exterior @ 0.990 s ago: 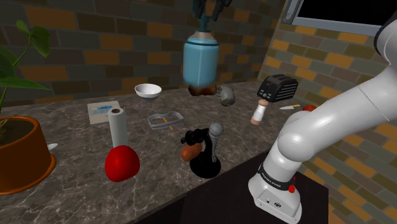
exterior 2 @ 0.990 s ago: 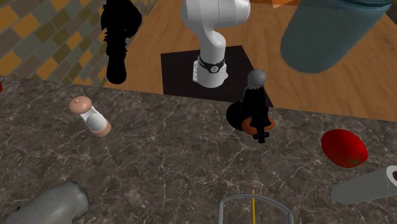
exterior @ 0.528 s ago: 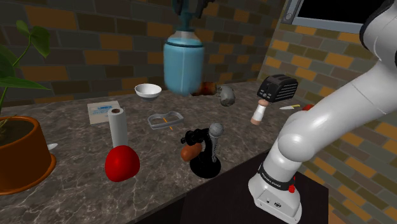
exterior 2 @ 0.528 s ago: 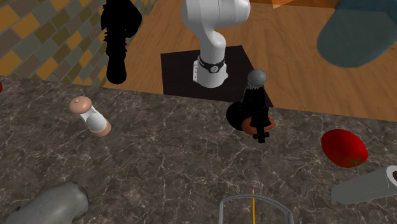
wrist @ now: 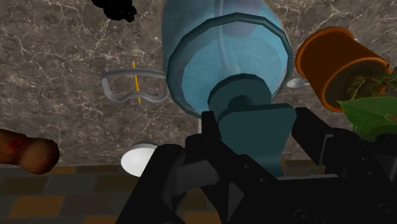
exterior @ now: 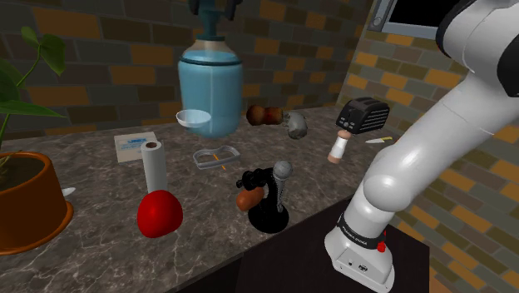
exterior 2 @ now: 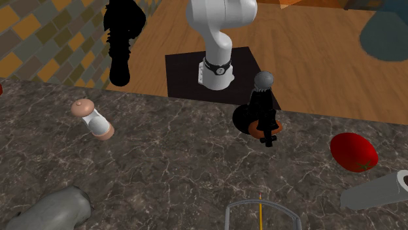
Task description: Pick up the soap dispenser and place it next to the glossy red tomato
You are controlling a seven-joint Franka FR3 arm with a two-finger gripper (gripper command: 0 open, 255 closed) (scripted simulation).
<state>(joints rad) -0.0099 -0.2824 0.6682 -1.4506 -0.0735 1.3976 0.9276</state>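
Black gripper (wrist: 257, 143) seen from behind its fingers (wrist: 203, 149), which clasp the teal pump head of the blue soap dispenser (wrist: 216, 63); the bottle hangs above a dark marbled counter (wrist: 57, 57). Beneath it lie grey-rimmed goggles with a yellow pencil (wrist: 135, 73), and a white bowl (wrist: 137, 160). An orange pot (wrist: 331, 60) with green leaves (wrist: 372, 111) and a brown lump (wrist: 25, 151) flank the bottle on opposite sides.

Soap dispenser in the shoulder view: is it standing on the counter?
No, the blue soap dispenser hangs in the air, clasped at its top by the gripper, clear of the marbled counter.
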